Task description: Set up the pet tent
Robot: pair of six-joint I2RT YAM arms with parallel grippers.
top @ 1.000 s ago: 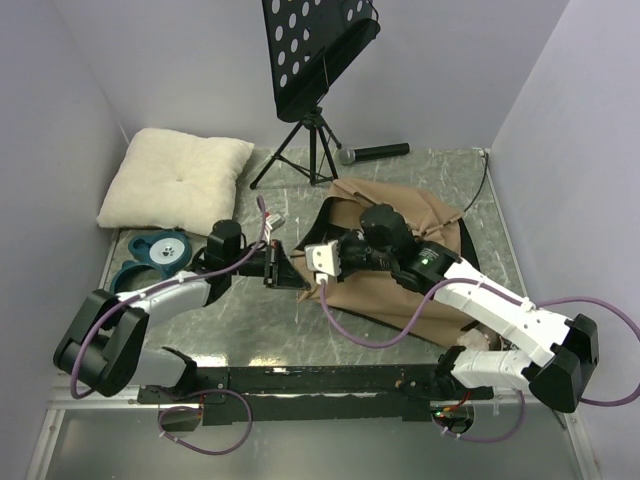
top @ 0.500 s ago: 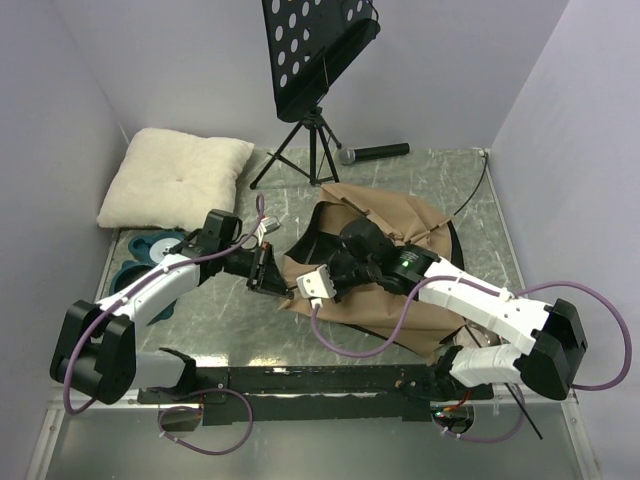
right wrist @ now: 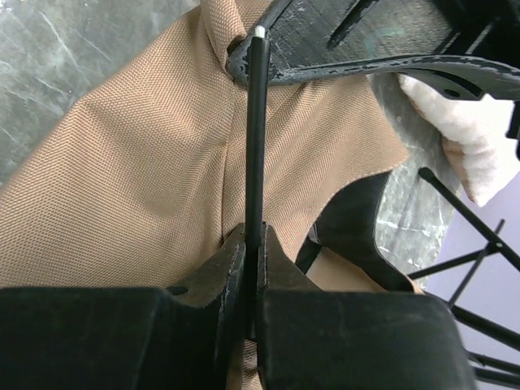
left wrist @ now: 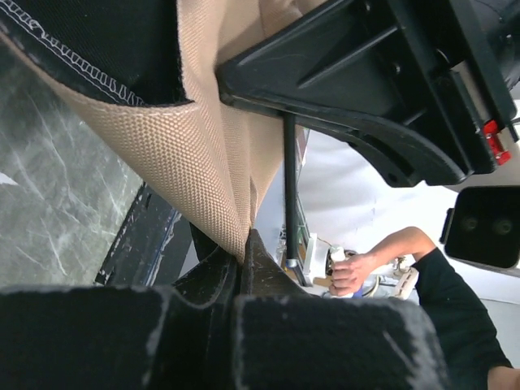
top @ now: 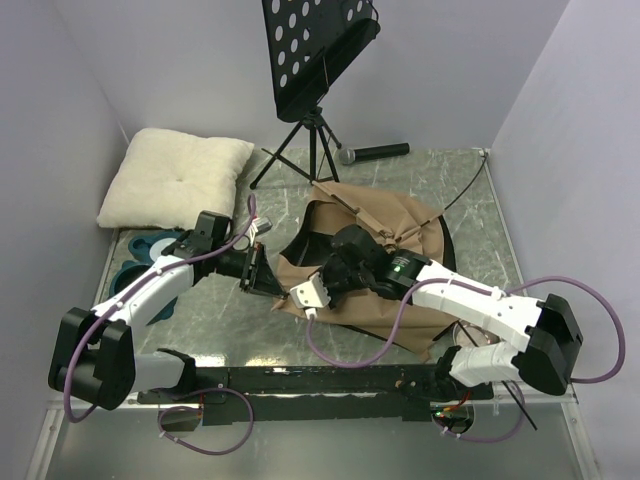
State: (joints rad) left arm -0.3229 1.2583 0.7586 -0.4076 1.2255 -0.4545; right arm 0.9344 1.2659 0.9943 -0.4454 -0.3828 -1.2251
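The pet tent [top: 390, 235] lies as a crumpled tan-brown heap with black lining on the middle of the table. My left gripper [top: 266, 274] is at its left edge, shut on a fold of the tan fabric [left wrist: 195, 154]; the pinch [left wrist: 244, 248] shows in the left wrist view. My right gripper [top: 292, 282] is close beside it, shut on a thin black tent pole [right wrist: 255, 130]; the grip [right wrist: 253, 237] shows in the right wrist view. The pole's silver tip [right wrist: 258, 32] reaches the left gripper's finger. The pole also shows in the left wrist view [left wrist: 289, 187].
A cream-white pillow [top: 177, 178] lies at the back left, with blue round dishes [top: 150, 252] in front of it. A black music stand [top: 315, 50] on a tripod and a microphone [top: 375, 152] are behind the tent. A black rail [top: 300, 380] runs along the near edge.
Both grippers have moved left and toward the near edge, close together. The tent's left edge has been dragged with them and the whole heap has slid left.
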